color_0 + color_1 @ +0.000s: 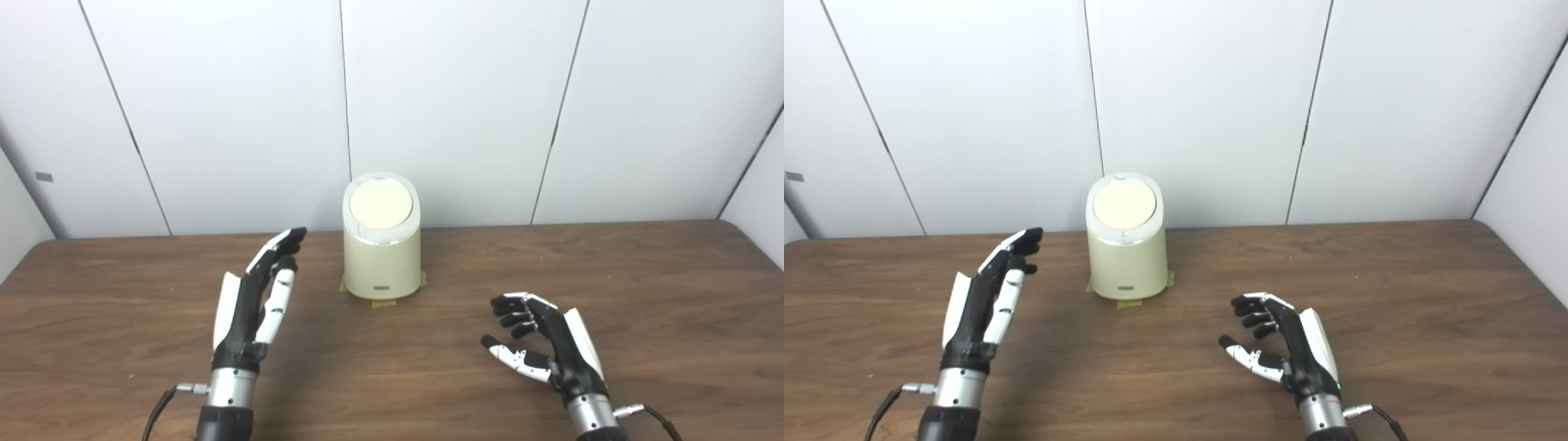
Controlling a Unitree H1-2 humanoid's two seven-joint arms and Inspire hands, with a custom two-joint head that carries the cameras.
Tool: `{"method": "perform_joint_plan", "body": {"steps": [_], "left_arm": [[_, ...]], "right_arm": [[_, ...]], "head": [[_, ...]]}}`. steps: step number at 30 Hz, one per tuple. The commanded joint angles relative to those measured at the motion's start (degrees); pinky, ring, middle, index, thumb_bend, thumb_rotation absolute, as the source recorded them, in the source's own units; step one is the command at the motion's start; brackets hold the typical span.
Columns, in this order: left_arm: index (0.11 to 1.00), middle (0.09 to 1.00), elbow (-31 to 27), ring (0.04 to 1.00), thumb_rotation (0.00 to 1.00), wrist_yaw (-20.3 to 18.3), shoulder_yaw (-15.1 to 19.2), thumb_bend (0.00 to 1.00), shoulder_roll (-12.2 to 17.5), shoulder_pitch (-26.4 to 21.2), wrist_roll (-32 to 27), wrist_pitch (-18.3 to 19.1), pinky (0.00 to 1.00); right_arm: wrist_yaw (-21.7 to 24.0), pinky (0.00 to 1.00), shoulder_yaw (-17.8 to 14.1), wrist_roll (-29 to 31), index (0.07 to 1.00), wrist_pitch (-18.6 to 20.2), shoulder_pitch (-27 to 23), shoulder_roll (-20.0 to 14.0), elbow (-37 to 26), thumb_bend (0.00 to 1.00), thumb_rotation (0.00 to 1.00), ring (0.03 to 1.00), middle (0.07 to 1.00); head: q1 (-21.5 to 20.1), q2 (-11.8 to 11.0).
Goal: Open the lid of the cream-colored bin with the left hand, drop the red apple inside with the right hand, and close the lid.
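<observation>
Cream-colored bin stands upright, lid shut, tilted forward; left hand and right hand open, empty

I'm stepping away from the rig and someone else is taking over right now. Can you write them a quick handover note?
Left robot hand: open, empty, fingers stretched toward the bin, not touching it.
Right robot hand: open, fingers loosely curled, empty, above the table.
Bin: upright at the table's back middle, on tape patches, lid shut.
Apple: not visible in either view, so it may already be inside or never placed.
Done: cannot tell from these views.
Left: find the apple first; if it is outside the bin, open lid, drop it in, close.
</observation>
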Motion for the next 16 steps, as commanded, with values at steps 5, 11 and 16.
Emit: {"method": "perform_joint_plan", "body": {"steps": [5, 11, 16], "left_arm": [[0.826, 0.849, -1.4, 0.833, 0.89, -2.1, 2.4, 0.21, 1.8, 2.3, -4.2, -3.7, 0.76], [0.826, 0.849, -2.2, 0.847, 0.73, -4.7, 4.4, 0.2, 1.0, 5.5, -12.1, -3.3, 0.81], [0.828, 0.856, -2.4, 0.854, 0.68, -5.8, 5.3, 0.17, 0.2, 6.7, -14.6, -3.0, 0.81]], "right_arm": [[-1.2, 0.52, -0.2, 0.1, 0.629, -2.2, -2.1, 0.1, -0.8, 0.28, 0.15, 0.605, 0.637], [-0.7, 0.54, -0.5, 0.1, 0.633, -0.6, -1.9, 0.2, -1.8, 0.28, 0.17, 0.613, 0.641], [-1.1, 0.52, -0.9, 0.6, 0.628, -1.7, -1.7, 0.1, -1.6, 0.29, 0.1, 0.604, 0.634]], "head": [[-0.3, 0.0], [0.0, 0.3], [0.2, 0.4]]}}
